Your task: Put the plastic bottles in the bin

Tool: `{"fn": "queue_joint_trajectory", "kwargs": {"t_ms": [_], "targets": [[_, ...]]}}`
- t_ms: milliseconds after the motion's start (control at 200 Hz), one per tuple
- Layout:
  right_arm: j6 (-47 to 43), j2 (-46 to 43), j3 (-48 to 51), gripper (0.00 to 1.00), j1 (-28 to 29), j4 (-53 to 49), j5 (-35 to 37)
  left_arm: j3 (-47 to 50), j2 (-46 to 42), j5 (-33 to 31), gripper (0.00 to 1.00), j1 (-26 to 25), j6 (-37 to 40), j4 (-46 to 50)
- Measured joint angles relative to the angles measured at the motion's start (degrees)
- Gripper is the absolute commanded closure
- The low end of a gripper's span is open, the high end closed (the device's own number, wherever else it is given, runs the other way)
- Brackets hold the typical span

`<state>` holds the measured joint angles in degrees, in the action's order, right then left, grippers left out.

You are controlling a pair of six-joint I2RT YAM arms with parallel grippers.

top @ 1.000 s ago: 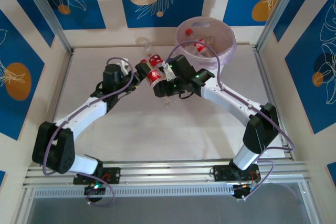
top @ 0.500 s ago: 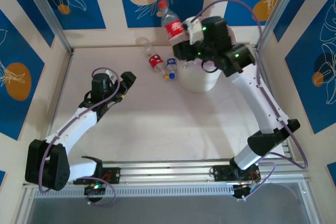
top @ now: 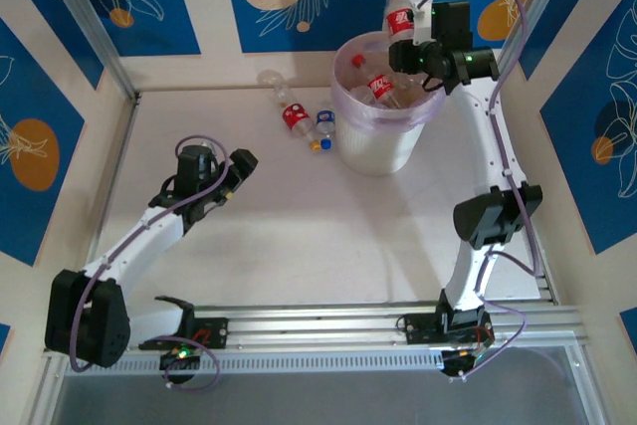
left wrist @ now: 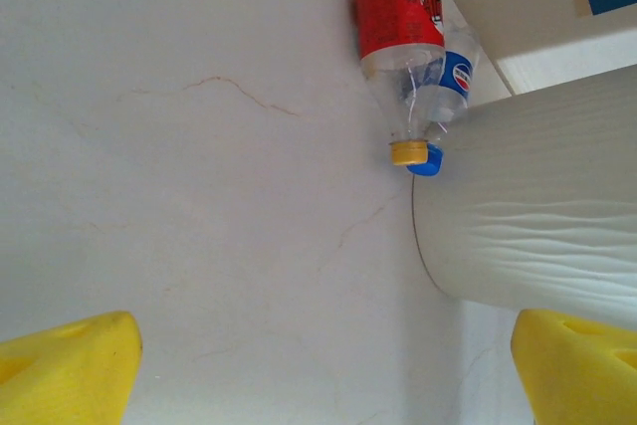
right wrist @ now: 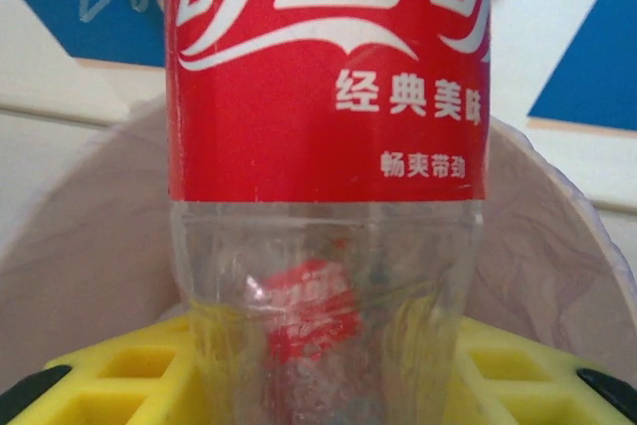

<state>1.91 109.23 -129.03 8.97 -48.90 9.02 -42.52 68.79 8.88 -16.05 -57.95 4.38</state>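
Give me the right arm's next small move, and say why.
Probably open the right gripper and let go. It holds a red-labelled bottle by its base above the bin, whose lined opening shows right behind the bottle in the wrist view, with other bottles already inside.

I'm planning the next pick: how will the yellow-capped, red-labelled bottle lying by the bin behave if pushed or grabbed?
The yellow-capped bottle lies on its side on the smooth table, so a sideways push would probably roll it. It looks clear and empty, so likely light and easily squashed. The blue-labelled bottle seems to touch it and may shift too.
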Motion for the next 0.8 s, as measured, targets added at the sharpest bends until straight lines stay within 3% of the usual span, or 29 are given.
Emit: {"fn": "queue_joint_trajectory", "kwargs": {"t_ms": [225,425,560,725,800], "targets": [[-0.3,2.2,0.5,0.51,-1.2,0.9,-1.4,0.0,0.4,0.0,0.05,-0.3,0.0,0.0],[-0.5,1.7,7.1,0.45,-1.2,4.6,-1.9,0.0,1.7,-0.2,0.06,-0.4,-0.1,0.0],[-0.9,1.6,10.7,0.35,-1.2,5.3,-1.9,0.0,2.5,-0.2,0.06,-0.5,-0.2,-0.1],[-1.8,0.9,11.4,0.13,-1.4,5.6,-1.3,0.0,2.8,-0.2,0.06,-0.5,-0.2,-0.5],[-2.0,-0.5,11.2,0.12,-1.4,5.9,-0.6,0.0,3.2,-0.2,0.06,-0.5,-0.2,-0.5]]}}
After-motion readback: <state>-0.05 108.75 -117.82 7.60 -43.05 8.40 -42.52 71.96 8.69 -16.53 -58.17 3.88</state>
